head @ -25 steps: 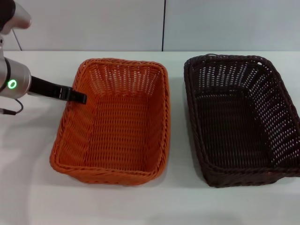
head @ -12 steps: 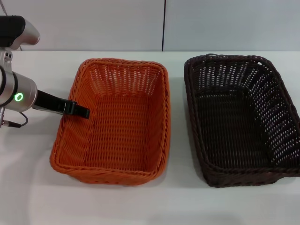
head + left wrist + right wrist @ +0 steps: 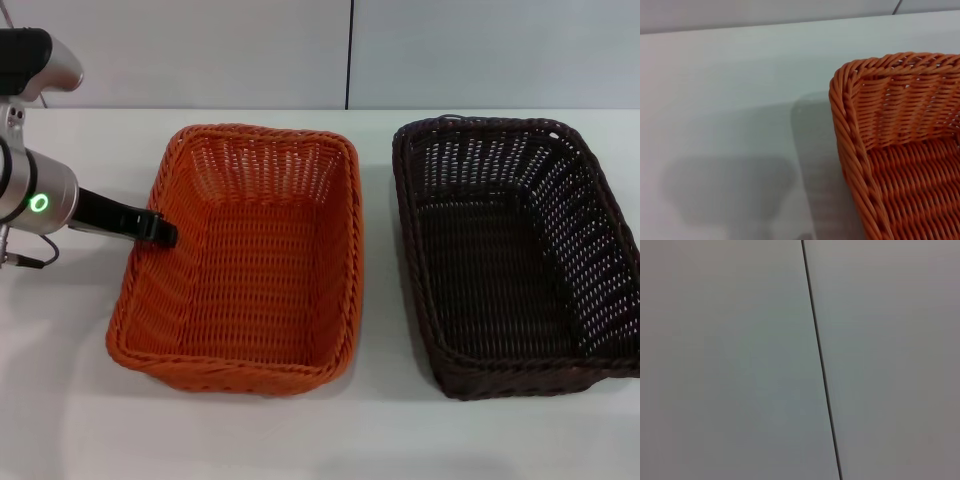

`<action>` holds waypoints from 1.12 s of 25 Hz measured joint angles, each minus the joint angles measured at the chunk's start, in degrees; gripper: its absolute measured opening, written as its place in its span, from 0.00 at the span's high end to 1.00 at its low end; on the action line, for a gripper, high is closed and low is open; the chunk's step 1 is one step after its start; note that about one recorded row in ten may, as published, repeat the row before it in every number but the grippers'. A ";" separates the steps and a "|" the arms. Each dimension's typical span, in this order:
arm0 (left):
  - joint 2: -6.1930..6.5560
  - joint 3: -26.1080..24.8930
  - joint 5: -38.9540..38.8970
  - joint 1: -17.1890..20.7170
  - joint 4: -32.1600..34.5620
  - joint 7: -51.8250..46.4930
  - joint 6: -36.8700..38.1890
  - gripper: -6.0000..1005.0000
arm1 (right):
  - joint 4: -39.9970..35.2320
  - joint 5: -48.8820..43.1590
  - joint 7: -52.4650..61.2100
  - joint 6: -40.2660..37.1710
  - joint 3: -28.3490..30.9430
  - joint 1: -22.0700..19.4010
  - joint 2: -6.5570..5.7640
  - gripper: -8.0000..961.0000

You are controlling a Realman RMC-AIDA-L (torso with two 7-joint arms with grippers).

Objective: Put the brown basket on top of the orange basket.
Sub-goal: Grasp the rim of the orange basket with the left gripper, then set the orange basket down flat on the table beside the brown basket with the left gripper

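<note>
- Head view puts your left gripper [image 3: 160, 232] at the orange basket [image 3: 245, 260] rim; whether its claw is apart or together, you cannot tell.
- Close on the orange basket, gripping its braided rim squarely.

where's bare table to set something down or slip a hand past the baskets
Free: the white table strip in front of both baskets, the gap between the orange basket and the brown basket, and the band behind them up to the wall. Crowded: the orange basket's left side, where the left gripper sits at its rim.
</note>
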 joint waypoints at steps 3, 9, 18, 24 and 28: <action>0.07 0.00 0.08 -0.18 0.03 0.19 0.10 0.47 | 0.00 0.00 0.00 -0.12 0.00 -0.02 -0.05 0.38; 0.31 0.00 0.52 -0.29 1.10 1.56 0.29 0.70 | 0.00 0.00 0.00 -0.29 0.00 -0.03 -0.25 0.38; 1.45 -0.79 8.26 -0.40 8.43 10.74 3.69 0.80 | 0.09 0.00 0.00 -0.32 0.00 -0.03 -0.55 0.38; 2.15 -2.98 7.73 -2.63 11.05 24.36 8.26 0.80 | 0.25 0.00 0.00 -0.30 0.00 -0.06 -0.60 0.39; 1.07 -4.85 7.65 -5.58 10.48 33.29 12.25 0.81 | 0.49 0.00 0.00 0.01 -0.01 -0.21 -0.60 0.39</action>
